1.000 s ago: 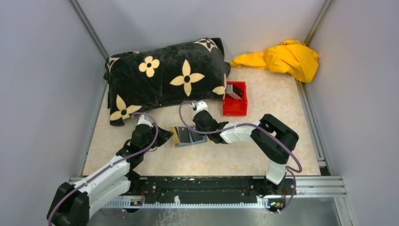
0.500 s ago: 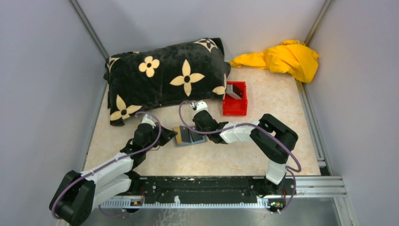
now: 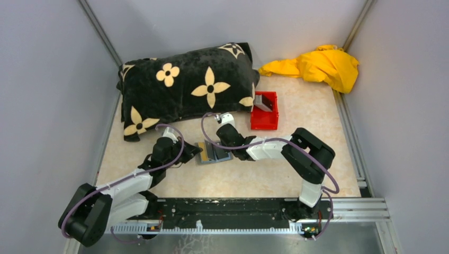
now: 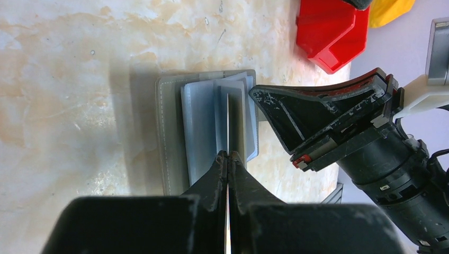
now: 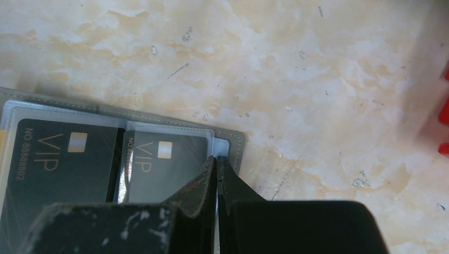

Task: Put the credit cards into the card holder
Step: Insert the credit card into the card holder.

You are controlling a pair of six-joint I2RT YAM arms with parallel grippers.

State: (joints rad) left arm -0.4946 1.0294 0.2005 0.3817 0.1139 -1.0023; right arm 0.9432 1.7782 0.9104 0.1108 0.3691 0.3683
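Note:
The grey card holder lies open on the table between the arms. In the left wrist view its grey cover and pale blue sleeves show, and my left gripper is shut on a thin credit card seen edge-on, its far end in among the sleeves. My right gripper is shut on the holder's right edge, with a strip of blue sleeve between its fingertips. Two dark "VIP" cards sit in sleeves. From above, the left gripper and right gripper flank the holder.
A red bin with a grey item inside stands just behind the right gripper. A black flowered pillow fills the back left. A yellow cloth lies at the back right corner. Grey walls close both sides.
My left gripper has moved right with its card, up to the holder. The tan-yellow edge that showed left of the holder is still in plain view. The right gripper has held still.

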